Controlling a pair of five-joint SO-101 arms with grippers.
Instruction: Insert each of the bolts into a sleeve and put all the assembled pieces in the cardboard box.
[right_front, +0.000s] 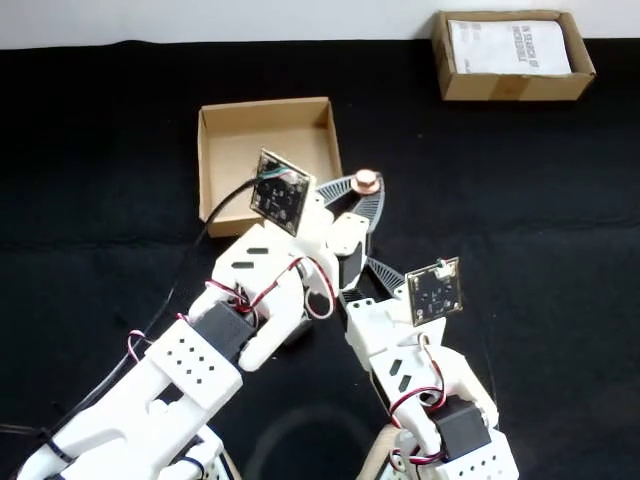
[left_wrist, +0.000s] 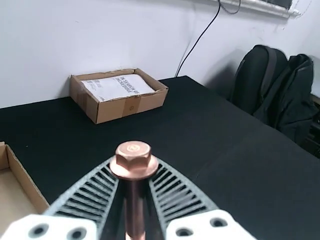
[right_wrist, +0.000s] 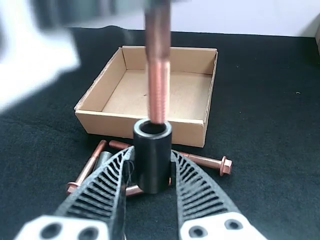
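My left gripper (left_wrist: 132, 172) is shut on a copper bolt (left_wrist: 132, 161) and holds it head up; in the high view the bolt's head (right_front: 366, 181) shows just right of the open cardboard box (right_front: 265, 108). My right gripper (right_wrist: 151, 162) is shut on an upright black sleeve (right_wrist: 151, 156). The bolt's threaded shaft (right_wrist: 157, 75) comes down from above, its tip at the mouth of the sleeve. Behind them stands the empty cardboard box (right_wrist: 145, 122).
Loose copper bolts (right_wrist: 202, 161) and a grey sleeve (right_wrist: 103, 160) lie on the black table in front of the box. A second cardboard box (right_front: 512, 88) with a paper inside stands at the back right. Dark backpacks (left_wrist: 280, 90) sit beyond the table.
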